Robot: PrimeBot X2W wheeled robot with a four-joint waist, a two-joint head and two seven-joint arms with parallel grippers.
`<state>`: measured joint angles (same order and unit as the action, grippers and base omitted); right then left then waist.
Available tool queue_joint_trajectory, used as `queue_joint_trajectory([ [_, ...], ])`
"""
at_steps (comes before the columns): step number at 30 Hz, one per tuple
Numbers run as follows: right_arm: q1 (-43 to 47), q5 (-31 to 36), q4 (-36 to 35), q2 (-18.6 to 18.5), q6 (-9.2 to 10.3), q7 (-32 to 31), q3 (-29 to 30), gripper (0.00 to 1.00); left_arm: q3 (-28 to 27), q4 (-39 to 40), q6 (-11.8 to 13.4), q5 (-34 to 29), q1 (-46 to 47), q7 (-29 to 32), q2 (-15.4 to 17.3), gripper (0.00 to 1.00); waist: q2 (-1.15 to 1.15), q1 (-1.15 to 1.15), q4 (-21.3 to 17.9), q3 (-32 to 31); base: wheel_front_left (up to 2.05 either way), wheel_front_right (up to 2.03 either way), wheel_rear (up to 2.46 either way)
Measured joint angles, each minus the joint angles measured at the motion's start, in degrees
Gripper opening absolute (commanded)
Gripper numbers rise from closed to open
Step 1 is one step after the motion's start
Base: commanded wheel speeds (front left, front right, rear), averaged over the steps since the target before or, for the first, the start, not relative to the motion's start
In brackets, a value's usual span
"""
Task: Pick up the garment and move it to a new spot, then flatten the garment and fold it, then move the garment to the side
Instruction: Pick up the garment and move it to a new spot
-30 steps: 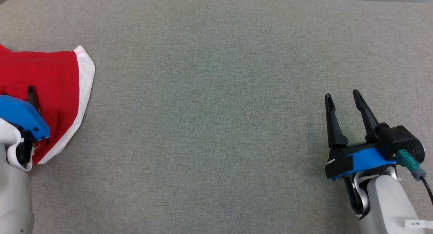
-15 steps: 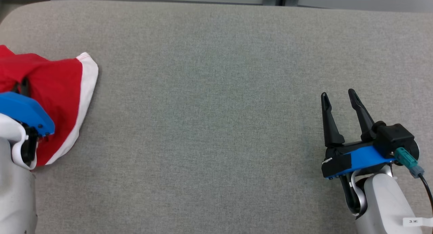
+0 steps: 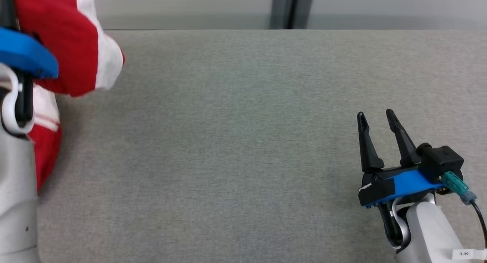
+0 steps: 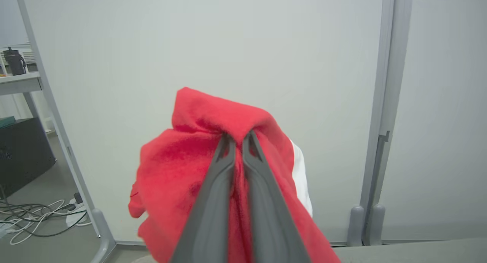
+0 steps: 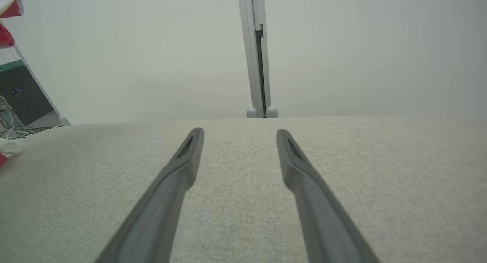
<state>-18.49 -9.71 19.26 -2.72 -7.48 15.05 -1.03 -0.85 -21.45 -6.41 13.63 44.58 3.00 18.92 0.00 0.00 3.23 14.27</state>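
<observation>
Head view: the garment (image 3: 72, 46) sat at ten o'clock, red with a white band. The top and left edges cut it off, so I could not make out its full shape or what kind of garment it was. My left arm's blue housing (image 3: 23, 57) and pale forearm (image 3: 17, 202) covered a good part of it. A lower fold hung at nine o'clock behind the forearm. I could not tell whether its bottom end touched the table (image 3: 243, 141).

Left wrist view: the left gripper (image 4: 237, 138) was pinched tight on a bunched red ridge of the cloth, tips nearly meeting. Cloth draped down both sides of the fingers and ran off the bottom edge. A strip of the white band peeked out at three o'clock of the fingers. Pale partition wall (image 4: 213, 46) behind. Cables (image 4: 34, 213) lay on the floor at eight o'clock, too blurred to sort.

The right gripper (image 3: 374, 113) was at four o'clock in the head view, fingers spread and holding nothing, well apart from the garment. It hovered over the grey top.

Right wrist view: the spread fingers (image 5: 182, 164) reached over bare table, with a post (image 5: 257, 53) at twelve o'clock. At ten o'clock a red-and-white scrap of the garment was clipped by the frame corner.
</observation>
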Motion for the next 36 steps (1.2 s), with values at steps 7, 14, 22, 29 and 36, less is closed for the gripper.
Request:
queue_joint_trajectory([
  [7, 0.8, -2.3, -0.1, 0.0, 0.00, 0.0, 0.2, 1.00, 5.3, 9.7, -0.5, 0.4, 6.8, 2.5, -2.4, 0.00, 0.00, 0.00, -5.5, -0.1, 0.00, 0.00, 0.00],
  [14, 1.1, -4.1, -0.1, 0.0, 0.00, 0.0, -0.2, 1.00, 10.4, 11.8, -0.7, 2.6, 10.8, 4.0, -5.1, 0.00, 0.00, 0.01, -12.8, 0.6, 0.00, 0.00, 0.00],
  [22, 1.4, -6.1, -0.4, 0.0, 0.00, 0.0, -0.2, 1.00, 15.1, 7.5, -0.8, 4.0, 6.5, 1.6, -7.5, 0.00, 0.00, 0.00, -18.9, 0.4, 0.00, 0.00, 0.00],
  [29, 1.7, -6.5, -0.5, -0.1, 0.00, 0.0, -0.3, 1.00, 17.6, 0.6, -0.8, 5.1, -3.2, -3.3, -10.1, 0.00, 0.00, 0.01, -19.6, 0.6, 0.00, 0.00, 0.00],
  [36, 1.6, -4.9, -0.5, -0.1, 0.00, 0.0, -0.2, 1.00, 22.0, -8.5, -0.8, 5.6, -11.3, -6.9, -12.9, 0.00, 0.00, 0.01, -18.4, 0.6, 0.00, 0.00, 0.00],
])
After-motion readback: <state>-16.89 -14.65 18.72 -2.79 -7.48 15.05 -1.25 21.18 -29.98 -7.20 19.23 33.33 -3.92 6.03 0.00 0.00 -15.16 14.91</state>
